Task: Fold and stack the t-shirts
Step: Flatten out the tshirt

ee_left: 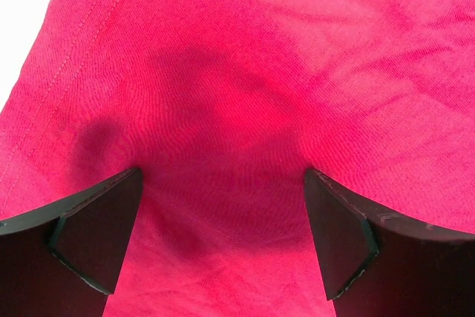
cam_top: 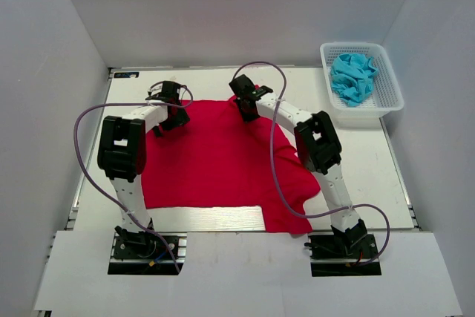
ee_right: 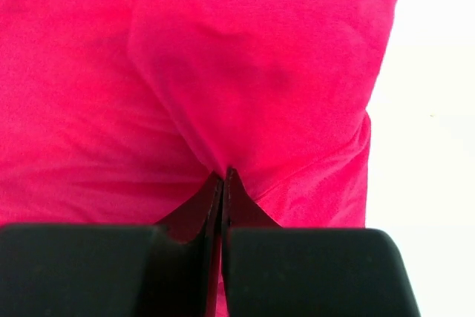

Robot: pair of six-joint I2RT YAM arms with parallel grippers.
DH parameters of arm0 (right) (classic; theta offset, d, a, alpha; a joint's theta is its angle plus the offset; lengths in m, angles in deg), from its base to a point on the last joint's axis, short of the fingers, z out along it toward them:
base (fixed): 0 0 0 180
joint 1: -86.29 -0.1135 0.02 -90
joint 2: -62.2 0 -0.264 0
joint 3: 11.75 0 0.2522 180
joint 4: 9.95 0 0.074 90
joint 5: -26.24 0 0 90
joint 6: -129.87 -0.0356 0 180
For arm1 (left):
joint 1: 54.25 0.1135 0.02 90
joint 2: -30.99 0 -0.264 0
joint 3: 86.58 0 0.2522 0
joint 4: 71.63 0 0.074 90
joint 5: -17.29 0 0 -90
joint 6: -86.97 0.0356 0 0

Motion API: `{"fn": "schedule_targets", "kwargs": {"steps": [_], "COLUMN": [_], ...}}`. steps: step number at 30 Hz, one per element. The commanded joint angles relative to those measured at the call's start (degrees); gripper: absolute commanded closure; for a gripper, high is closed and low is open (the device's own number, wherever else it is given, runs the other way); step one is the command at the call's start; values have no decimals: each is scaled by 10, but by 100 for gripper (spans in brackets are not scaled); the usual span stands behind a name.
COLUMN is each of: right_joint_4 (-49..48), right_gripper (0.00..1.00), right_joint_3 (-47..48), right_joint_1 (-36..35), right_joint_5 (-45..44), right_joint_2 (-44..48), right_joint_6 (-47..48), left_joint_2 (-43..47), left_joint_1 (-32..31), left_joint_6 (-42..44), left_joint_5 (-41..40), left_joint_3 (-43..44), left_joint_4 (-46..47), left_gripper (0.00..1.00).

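Observation:
The red t-shirt (cam_top: 223,161) lies spread over the middle of the table, its front right part reaching the near edge. My left gripper (cam_top: 163,122) is at the shirt's far left part. In the left wrist view it is open (ee_left: 223,176), with its fingers wide apart and pressed on the red cloth (ee_left: 245,72). My right gripper (cam_top: 245,111) is at the shirt's far edge. It is shut (ee_right: 224,172) on a pinched ridge of red cloth (ee_right: 260,72) that gathers at its tips. The turquoise t-shirt (cam_top: 352,76) lies crumpled in the basket.
A white mesh basket (cam_top: 364,116) stands at the far right corner of the table (cam_top: 364,176). White walls close in the left, back and right sides. Purple cables loop from both arms over the shirt.

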Motion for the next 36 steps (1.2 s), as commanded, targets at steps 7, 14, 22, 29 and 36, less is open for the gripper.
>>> {"fn": "schedule_targets", "kwargs": {"steps": [7,14,22,29,36], "right_joint_4": [-22,-28,7,31,-50], "right_gripper": [100,100,85,44,38], "right_joint_3": [3,5,76,79,-40], "right_joint_1": [74,150,226,234,165], "right_joint_5": [20,120,-15,135,207], "right_joint_2": [56,63,18,32,115], "right_joint_6": [-65,45,31,28,127], "left_joint_2": [-2,-29,-47,-29,-24], "left_joint_1": [8,8,8,8,3], "left_joint_6": [17,37,60,74,79], "left_joint_5": [1,1,11,37,42], "left_joint_3": [-16,17,31,31,36], "left_joint_4": [-16,-16,-12,-7,-13], "left_gripper": [0,0,0,0,0]}}
